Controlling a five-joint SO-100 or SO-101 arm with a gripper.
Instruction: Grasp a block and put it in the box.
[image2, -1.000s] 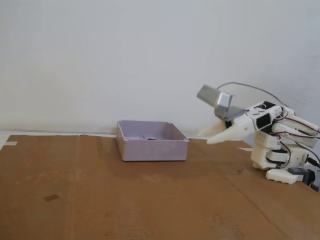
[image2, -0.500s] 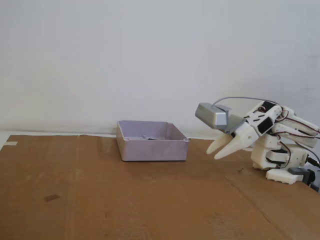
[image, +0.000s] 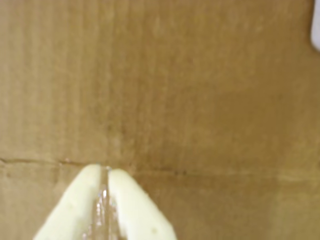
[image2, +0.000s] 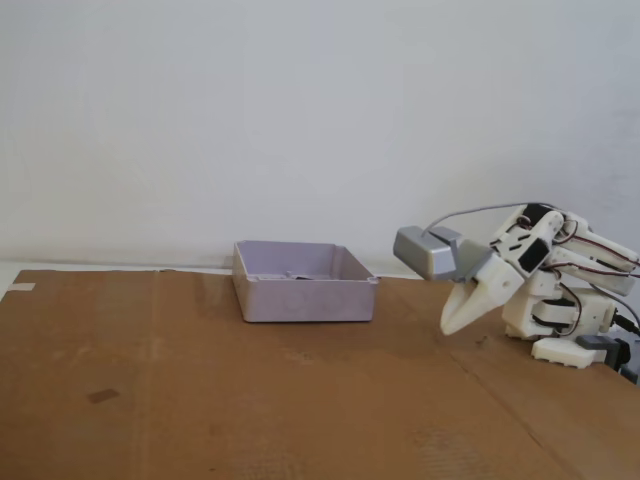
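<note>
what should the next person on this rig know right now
Claw: shut and empty, tipped down close over the cardboard sheet, to the right of the box in the fixed view.
Box: sits on the cardboard, clear of the arm; something small and grey shows inside, too unclear to name.
Block: not visible in the wrist or fixed view, so I cannot tell whether it is already in the box.
Left: check the box; if the block isn't there, find it and drop it in.

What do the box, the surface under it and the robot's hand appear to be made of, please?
The box looks like matte pale lilac-grey plastic: smooth, even walls, rounded corners. The surface seems to be brown corrugated cardboard, with ribbing and a crease in the wrist view. The hand looks like off-white, probably printed plastic; its fingers show a dull finish.
</note>
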